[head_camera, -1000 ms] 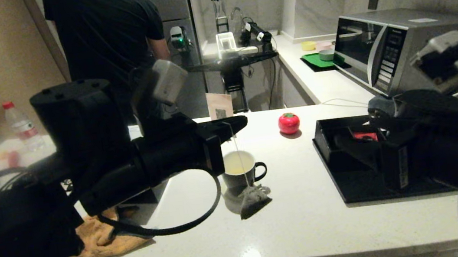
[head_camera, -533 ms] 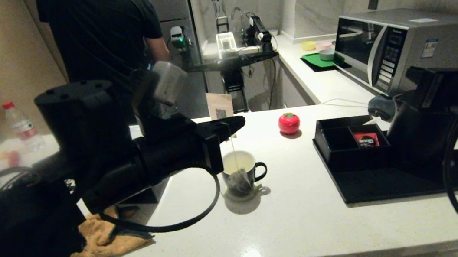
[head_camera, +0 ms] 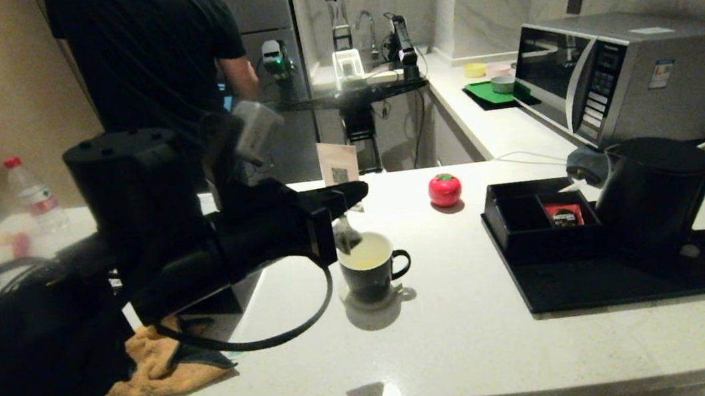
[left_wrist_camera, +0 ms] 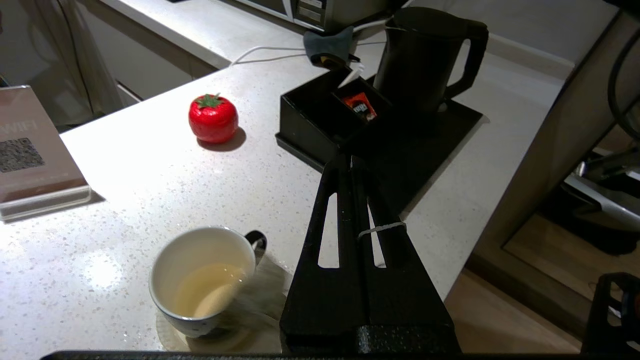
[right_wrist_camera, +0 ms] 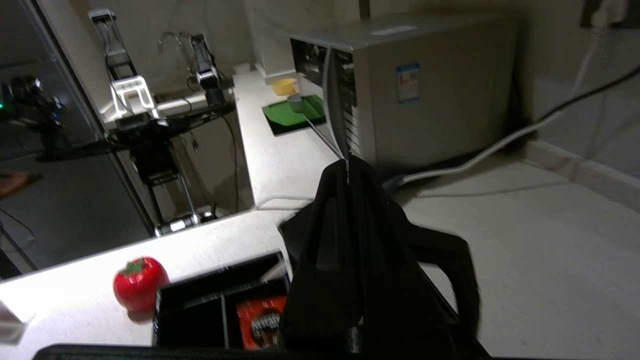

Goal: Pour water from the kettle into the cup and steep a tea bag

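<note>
The cup (head_camera: 372,275) stands on the white counter, a black mug with pale yellowish water (left_wrist_camera: 207,290) low inside. My left gripper (head_camera: 357,192) hovers just above and left of it, shut on the tea bag's string. The grey-green tea bag (head_camera: 346,236) hangs over the mug's left rim, blurred by its swing. The black kettle (head_camera: 656,204) stands upright on the black tray (head_camera: 605,284) to the right. My right gripper (right_wrist_camera: 348,162) is shut and empty, off to the right of the kettle; only its cable shows in the head view.
A red tomato-shaped object (head_camera: 444,189) sits behind the mug. A red sachet (head_camera: 562,214) lies in the tray's box. A microwave (head_camera: 620,74) stands at the back right, an orange cloth (head_camera: 159,373) at the front left, a QR card (head_camera: 337,161) and a person (head_camera: 153,54) behind.
The tea bag has swung up from in front of the mug to over its left rim. My right arm has pulled away to the right, leaving the kettle on the tray.
</note>
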